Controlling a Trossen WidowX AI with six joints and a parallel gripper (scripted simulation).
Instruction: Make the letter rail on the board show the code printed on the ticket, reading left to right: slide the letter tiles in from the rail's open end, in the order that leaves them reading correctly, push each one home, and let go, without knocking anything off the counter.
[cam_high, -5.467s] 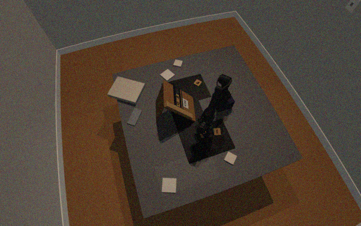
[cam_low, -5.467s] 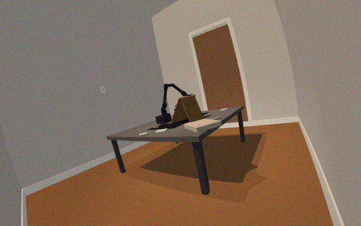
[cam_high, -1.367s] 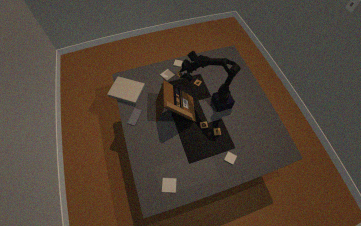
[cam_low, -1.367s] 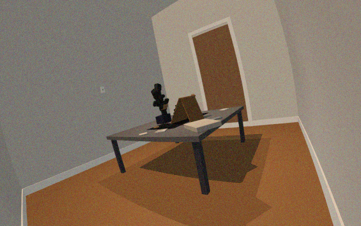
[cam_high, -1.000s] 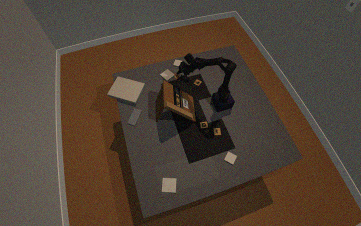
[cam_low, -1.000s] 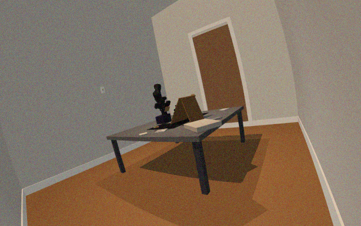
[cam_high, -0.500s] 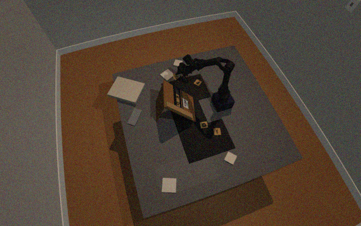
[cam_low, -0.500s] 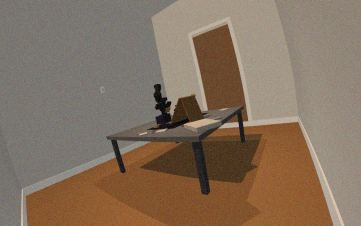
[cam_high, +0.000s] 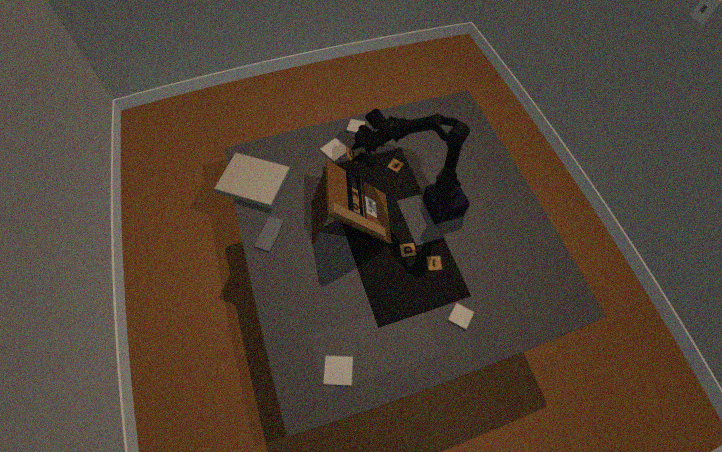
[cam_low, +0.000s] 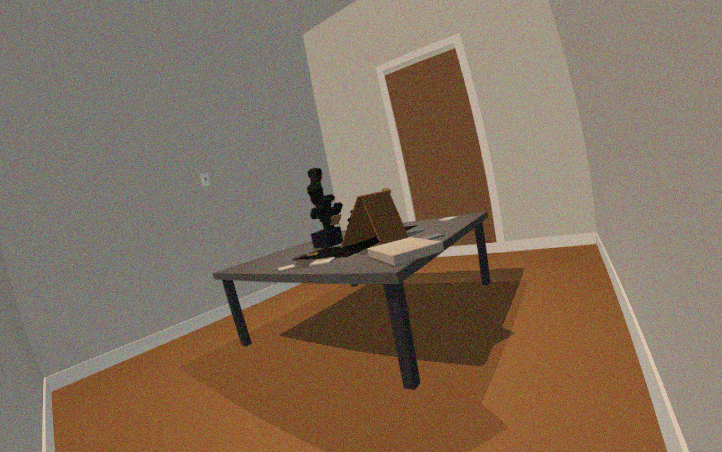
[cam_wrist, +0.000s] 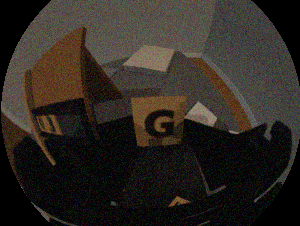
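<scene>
Grey worktop (cam_high: 532, 266) (cam_low: 330, 272), orange floor around; claw (cam_high: 353, 151) (cam_low: 335, 214) (cam_wrist: 159, 124) gripping the G tile (cam_high: 350, 153) (cam_low: 335, 219) (cam_wrist: 142, 131); next, probably, align with rail (cam_high: 352, 183) (cam_wrist: 75, 125).

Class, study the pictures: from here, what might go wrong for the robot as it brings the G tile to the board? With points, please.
The G tile (cam_high: 350, 153) (cam_low: 335, 219) (cam_wrist: 159, 121), held in the jaws, might catch the edge of the board (cam_high: 333, 186) (cam_low: 386, 213) (cam_wrist: 57, 75) close by. If it slips, it may land on the dark mat (cam_high: 415, 287) or the white square beside it (cam_high: 333, 149) (cam_wrist: 201, 114).
</scene>
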